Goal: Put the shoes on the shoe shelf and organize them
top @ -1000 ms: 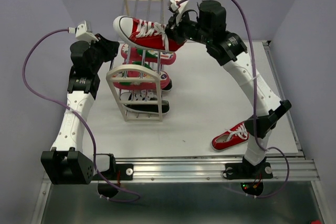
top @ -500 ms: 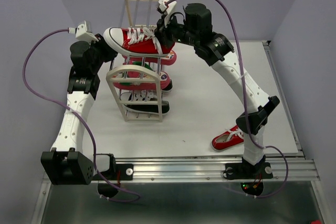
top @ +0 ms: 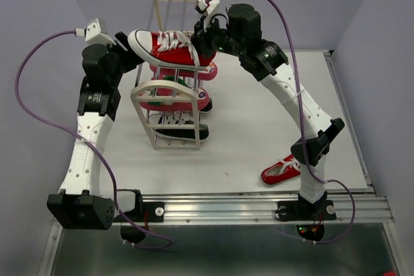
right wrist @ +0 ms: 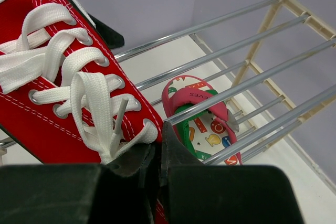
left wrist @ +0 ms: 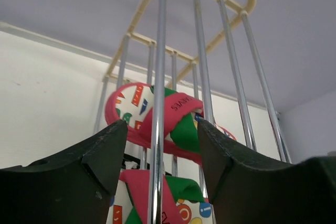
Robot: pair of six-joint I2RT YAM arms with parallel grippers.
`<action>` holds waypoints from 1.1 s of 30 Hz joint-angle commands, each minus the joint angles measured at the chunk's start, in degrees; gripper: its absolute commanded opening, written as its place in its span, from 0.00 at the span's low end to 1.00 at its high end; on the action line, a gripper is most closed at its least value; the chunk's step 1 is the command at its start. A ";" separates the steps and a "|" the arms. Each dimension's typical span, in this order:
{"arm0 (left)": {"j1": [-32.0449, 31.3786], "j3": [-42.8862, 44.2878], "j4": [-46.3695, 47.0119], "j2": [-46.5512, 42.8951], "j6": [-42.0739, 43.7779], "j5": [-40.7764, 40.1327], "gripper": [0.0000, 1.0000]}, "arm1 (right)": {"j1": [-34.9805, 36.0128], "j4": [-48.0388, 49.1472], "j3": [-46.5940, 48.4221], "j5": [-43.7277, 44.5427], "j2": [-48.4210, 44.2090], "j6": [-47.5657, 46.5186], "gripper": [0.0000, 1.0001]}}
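My right gripper (top: 202,46) (right wrist: 160,145) is shut on the heel end of a red sneaker (top: 169,48) (right wrist: 58,114), which lies across the top rods of the shoe shelf (top: 165,83) with its toe pointing left. My left gripper (top: 131,55) (left wrist: 161,124) stands open at the shelf's left side by the toe, with one silver rod (left wrist: 159,51) between its jaws and a gap on either side. Pink flip-flops (top: 174,98) (left wrist: 173,114) (right wrist: 205,114) fill the middle tiers. Black sneakers (top: 178,132) sit on the bottom tier. The other red sneaker (top: 283,170) lies on the table near my right arm's base.
The shelf stands left of centre on the white table (top: 259,121), close to the back wall. A metal rail (top: 259,206) runs along the near edge. Purple cables (top: 29,82) loop out from both wrists.
My right arm carried the red sneaker leftward onto the shelf's top rods. My left gripper went from shut to open, and its wrist rose slightly.
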 commanded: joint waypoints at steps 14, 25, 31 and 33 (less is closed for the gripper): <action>10.40 14.21 -11.44 -5.99 -0.59 -26.20 0.95 | 0.75 6.44 1.54 -0.09 1.09 6.06 0.01; 11.38 10.78 -8.80 -8.54 0.99 -21.11 0.95 | 1.90 7.75 1.18 2.64 2.06 6.41 0.58; 11.38 9.02 -7.13 -8.46 1.43 -17.59 0.94 | 1.90 10.13 -1.28 -0.43 0.39 8.43 0.80; 11.38 8.93 -7.21 -8.45 1.60 -17.06 0.94 | 1.90 10.57 -1.28 -0.18 0.13 8.87 0.84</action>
